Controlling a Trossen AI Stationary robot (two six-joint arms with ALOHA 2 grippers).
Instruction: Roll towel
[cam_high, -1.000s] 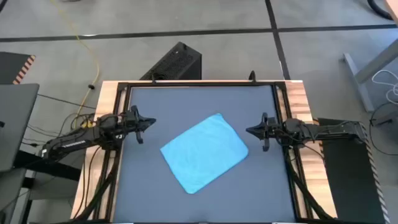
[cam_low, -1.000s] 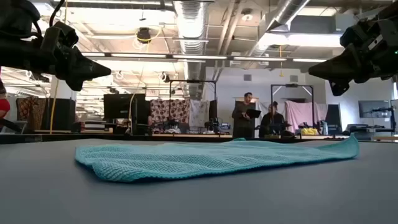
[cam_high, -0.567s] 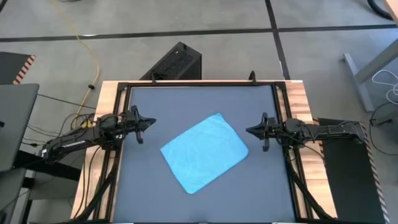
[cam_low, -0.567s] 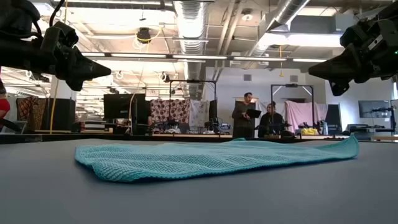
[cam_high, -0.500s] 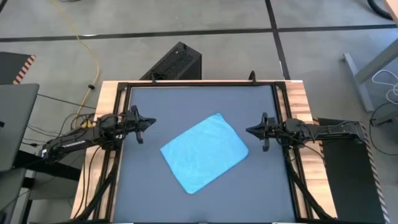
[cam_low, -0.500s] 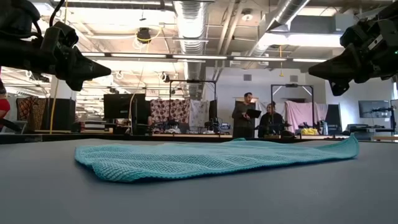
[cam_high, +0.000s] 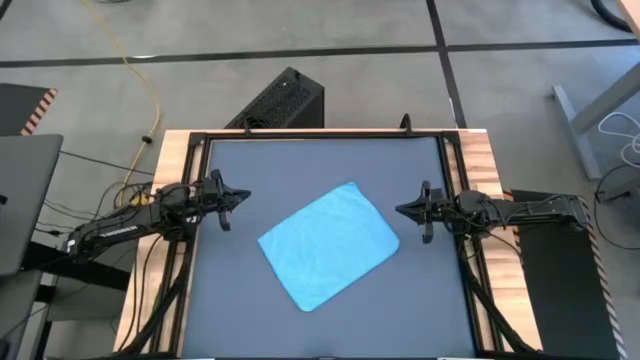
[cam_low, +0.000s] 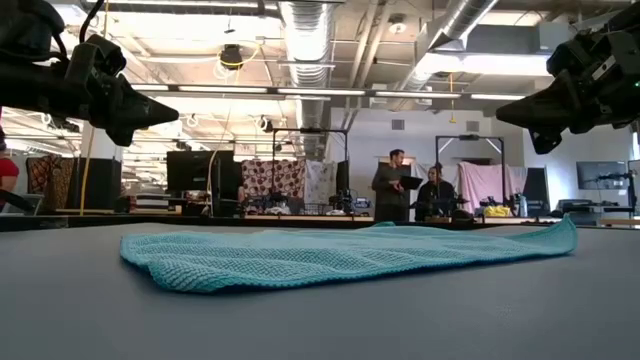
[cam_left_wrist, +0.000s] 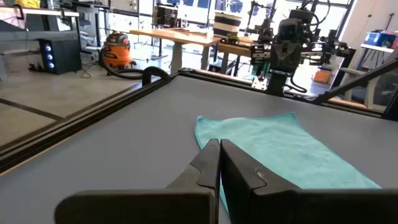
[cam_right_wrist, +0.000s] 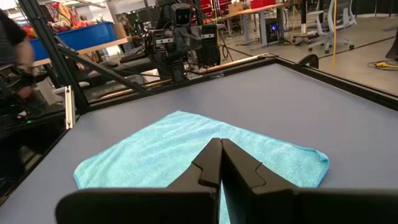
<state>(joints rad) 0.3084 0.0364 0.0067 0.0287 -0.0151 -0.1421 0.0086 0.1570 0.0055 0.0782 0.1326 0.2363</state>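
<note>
Left tool (cam_high: 236, 196) clenched, empty, raised over the surface (cam_high: 300, 160) at 9 o'clock, just off the towel (cam_high: 328, 245). Towel: light blue, plain rectangle, lying flat and unrolled mid-surface, rotated so its corners point toward 12, 3, 6 and 9 o'clock; weave is visible in the low view, and the corner at the low view's right curls up slightly. Right tool (cam_high: 405, 210) at 3 o'clock, clenched, empty, raised near the towel's corner. Nothing between either tool and the towel. Beyond the surface: two people (cam_low: 392, 185), black case (cam_high: 282, 100) on floor at 12 o'clock, orange shop vac (cam_left_wrist: 115, 49).
</note>
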